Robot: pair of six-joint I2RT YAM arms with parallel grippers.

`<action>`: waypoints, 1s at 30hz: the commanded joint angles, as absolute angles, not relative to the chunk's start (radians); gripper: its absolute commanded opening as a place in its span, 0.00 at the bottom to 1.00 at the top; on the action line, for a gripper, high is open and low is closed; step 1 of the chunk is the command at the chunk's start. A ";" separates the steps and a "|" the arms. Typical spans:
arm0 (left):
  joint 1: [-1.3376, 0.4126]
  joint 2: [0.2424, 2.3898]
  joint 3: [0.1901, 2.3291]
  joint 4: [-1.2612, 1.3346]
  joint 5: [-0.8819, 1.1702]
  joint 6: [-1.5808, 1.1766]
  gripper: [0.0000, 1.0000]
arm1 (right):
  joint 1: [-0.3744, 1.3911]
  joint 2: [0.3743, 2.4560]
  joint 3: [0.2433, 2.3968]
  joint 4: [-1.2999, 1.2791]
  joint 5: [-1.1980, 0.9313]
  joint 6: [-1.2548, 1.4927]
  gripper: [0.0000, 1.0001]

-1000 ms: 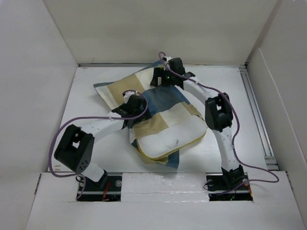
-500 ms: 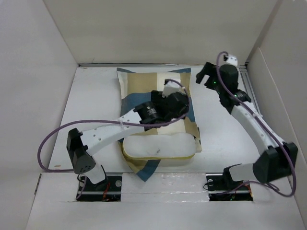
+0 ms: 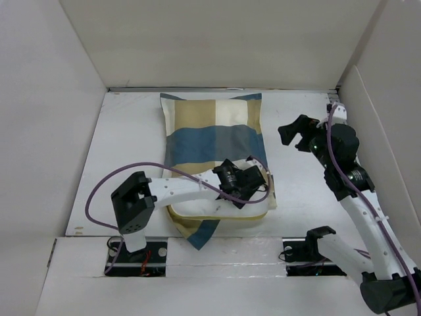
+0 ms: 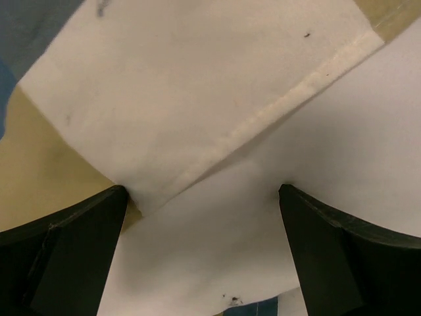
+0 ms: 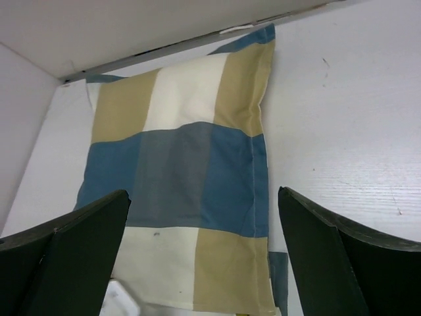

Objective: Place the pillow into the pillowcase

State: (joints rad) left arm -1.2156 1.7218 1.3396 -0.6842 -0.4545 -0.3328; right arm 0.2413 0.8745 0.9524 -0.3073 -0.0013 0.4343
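My left pincer (image 3: 243, 187), spread wide and empty at lower centre, hovers over the pillow (image 3: 197, 209), likely soft and light, best pinched at its piped edge.

A white table (image 3: 125, 145) carries the checked pillowcase (image 3: 212, 135), lying flat lengthwise near its middle. The pillow (image 3: 217, 212) shows at the cover's near end.
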 commanded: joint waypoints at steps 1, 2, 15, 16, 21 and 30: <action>-1.218 1.818 1.318 -0.703 -0.326 -0.216 1.00 | 0.245 0.854 0.962 -0.293 -0.095 0.417 1.00; -1.218 1.892 1.304 -0.690 -0.255 -0.204 1.00 | 0.245 0.845 0.962 -0.293 -0.095 0.417 1.00; -1.141 2.034 1.428 -0.600 -0.222 -0.264 0.00 | 0.265 0.827 0.940 -0.293 -0.092 0.406 1.00; -1.106 1.966 1.446 -0.612 -0.280 -0.284 0.00 | 0.256 0.816 0.940 -0.284 -0.080 0.425 1.00; -0.925 1.735 1.543 -0.598 -0.371 -0.382 0.00 | 0.204 0.807 0.844 -0.187 -0.139 0.491 1.00; -0.770 1.730 1.905 -0.630 -0.457 -0.437 0.00 | 0.192 0.885 0.726 -0.033 -0.161 0.571 1.00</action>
